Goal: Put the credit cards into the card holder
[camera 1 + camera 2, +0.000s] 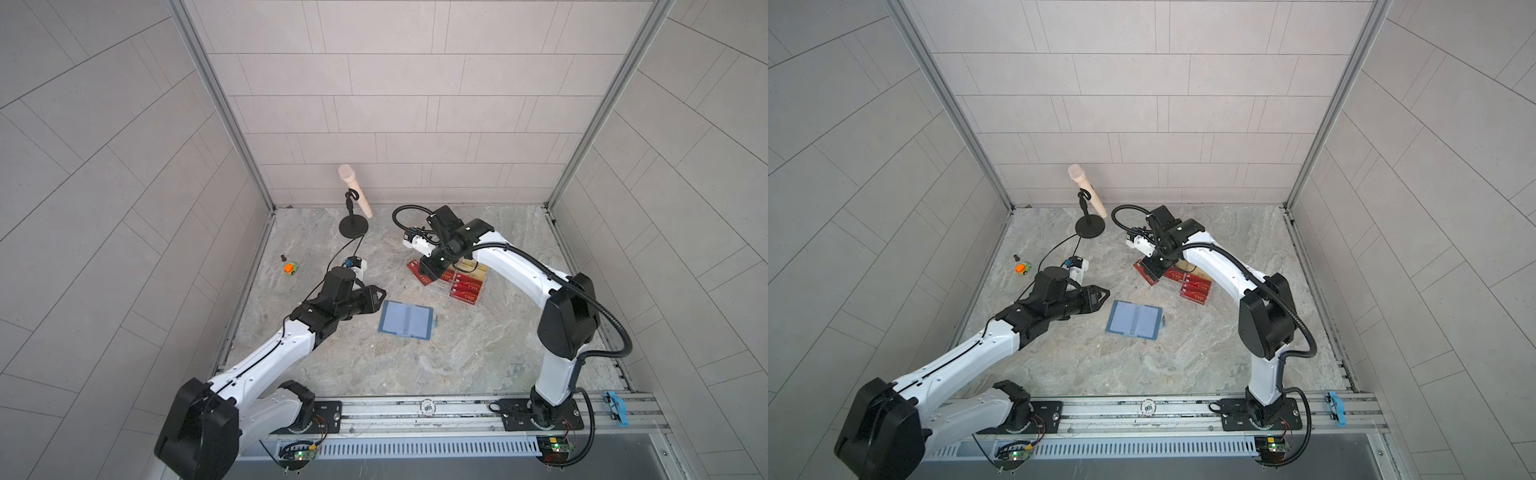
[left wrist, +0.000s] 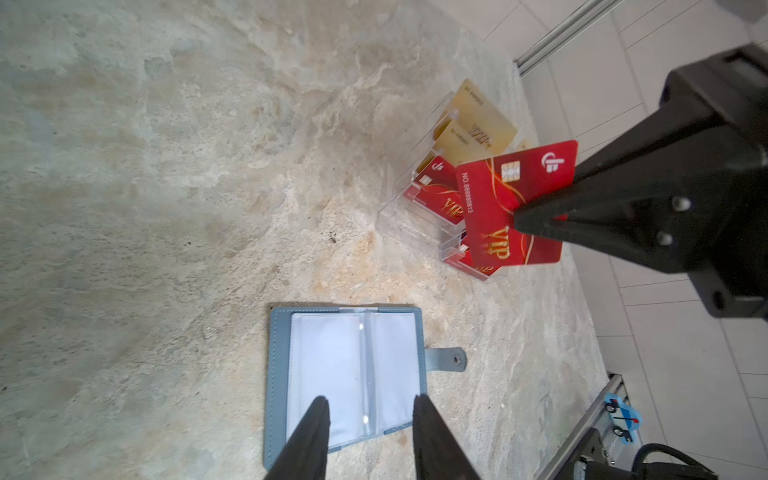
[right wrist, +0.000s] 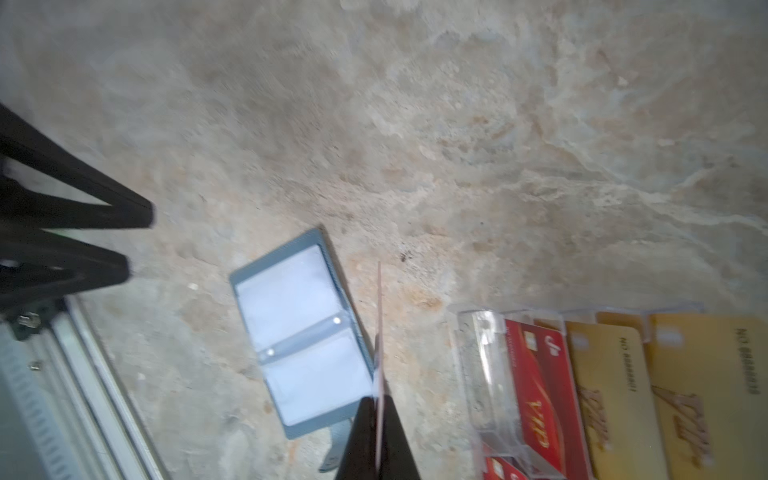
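Note:
The card holder (image 1: 406, 320) (image 1: 1133, 319) lies open and flat on the stone table, clear sleeves up, snap tab to its right. My left gripper (image 1: 381, 299) (image 2: 371, 405) hovers open at its left edge with nothing between the fingers (image 2: 320, 411). My right gripper (image 1: 428, 272) (image 3: 379, 401) is shut on one red credit card (image 2: 494, 195), seen edge-on (image 3: 379, 324) in the right wrist view, lifted above the acrylic stand (image 2: 409, 226). Several more red credit cards (image 1: 467, 291) (image 3: 536, 386) sit in that stand's tiers.
Pale gold cards (image 2: 478, 120) (image 3: 615, 395) fill the stand's rear tiers. A microphone on a round black stand (image 1: 353, 195) is at the back, the left arm's cable looping up beside it. An orange-green toy car (image 1: 291, 268) lies far left. A blue toy (image 1: 617, 409) sits on the front rail.

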